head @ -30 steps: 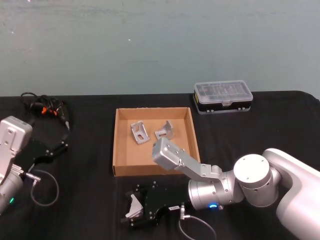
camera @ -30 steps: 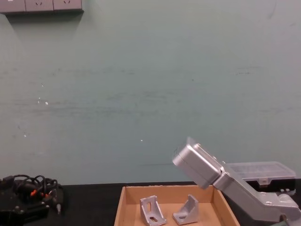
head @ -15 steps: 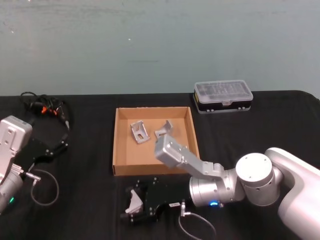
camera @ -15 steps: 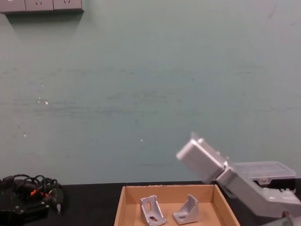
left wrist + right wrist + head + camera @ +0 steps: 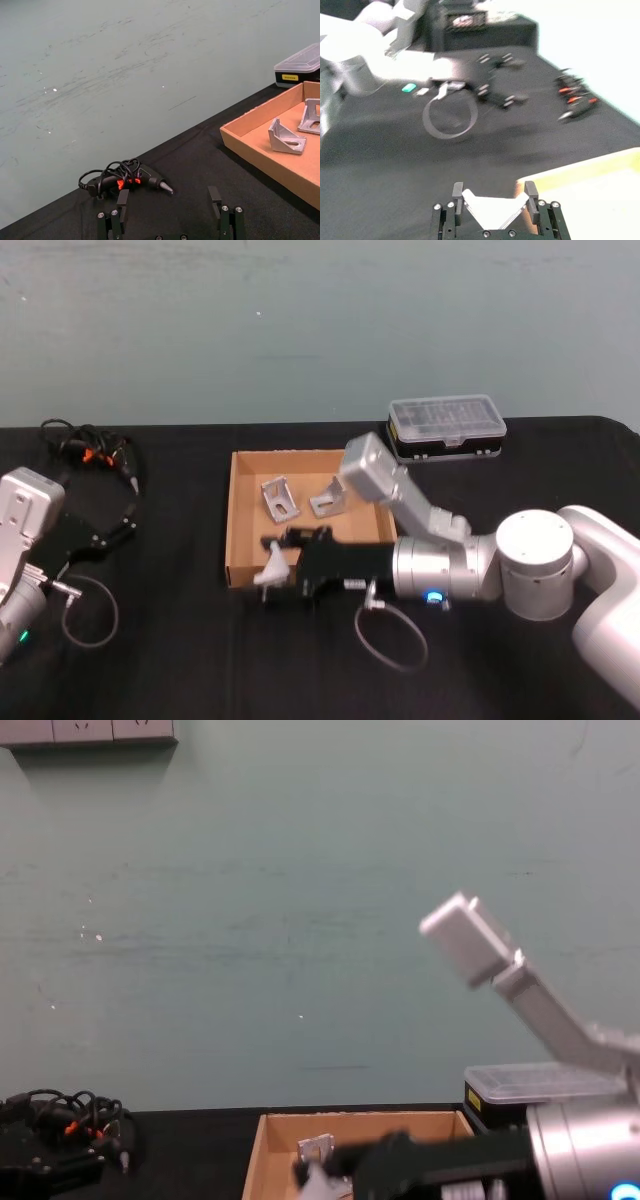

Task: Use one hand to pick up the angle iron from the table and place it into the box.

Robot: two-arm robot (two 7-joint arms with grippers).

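Over the last second the right end effector (image 5: 272, 562) rises off the desk (image 5: 180, 640) and swings toward the box (image 5: 240, 530), carrying the angle iron (image 5: 271, 566) with it. A second ago it sat low near the desk's front edge, well short of the cardboard; now it hangs at the box's near-left corner. The right wrist view shows its fingers (image 5: 457, 192) closed on the bracket (image 5: 492, 207), with the tan wall just beside. That suggests the pick is done and the carry nearly finished; what remains is easing farther over the tray floor, clear of the two brackets (image 5: 279, 500) already inside, then letting go. The left end effector (image 5: 170, 220) stays parked at the desk's left side, fingers spread wide and empty
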